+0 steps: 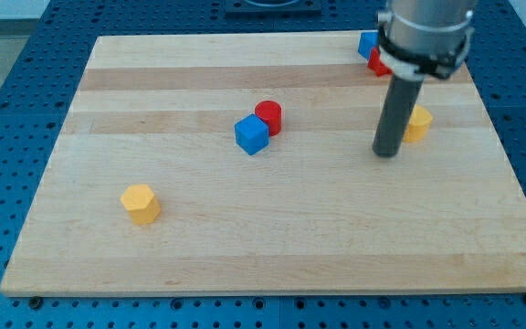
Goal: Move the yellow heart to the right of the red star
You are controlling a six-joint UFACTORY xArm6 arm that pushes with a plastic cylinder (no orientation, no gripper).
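Observation:
The yellow heart [418,122] lies at the view's right side of the wooden board [245,256], its left part hidden behind my rod. My tip [387,153] rests on the board just left of and slightly below the heart, close to it. The red star [376,63] lies near the view's top right edge of the board, mostly hidden behind the arm's body, so its shape is hard to make out. The heart is below and slightly right of the star.
A blue block [367,43] sits right above the red star at the board's top edge. A blue cube [252,134] and a red cylinder [268,116] touch near the middle. A yellow hexagon [141,203] lies at the lower left.

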